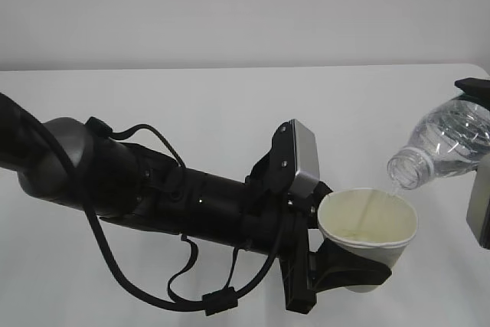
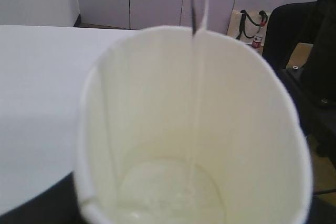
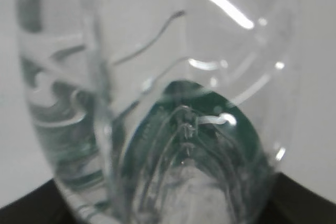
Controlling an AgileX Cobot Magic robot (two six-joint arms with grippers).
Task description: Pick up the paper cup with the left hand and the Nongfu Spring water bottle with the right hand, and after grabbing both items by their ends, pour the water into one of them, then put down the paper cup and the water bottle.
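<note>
- exterior view: the left hand (image 1: 337, 254) is holding the paper cup (image 1: 369, 229) up off the white table (image 1: 214, 105), its end effector clamped around the cup's lower part so the mouth is staying open to receive. the right hand (image 1: 481, 189) is mostly running off the frame edge, gripping the nongfu spring water bottle (image 1: 448, 142) at its far end and tipping it neck-down, so the capless neck is sitting just above the cup's rim. a thin stream of water (image 1: 393, 189) is falling into the cup.
- left wrist view: the cup (image 2: 252, 129) is filling the frame, its cream inside showing; the stream (image 2: 197, 93) is dropping onto a shallow pool at the bottom. the pour is looking early, judging by that level.
- right wrist view: the clear ribbed bottle (image 3: 157, 108) is lying close against the camera, green label showing through it. the end effector's fingers are not showing clearly, though the bottle is plainly being held.
</note>
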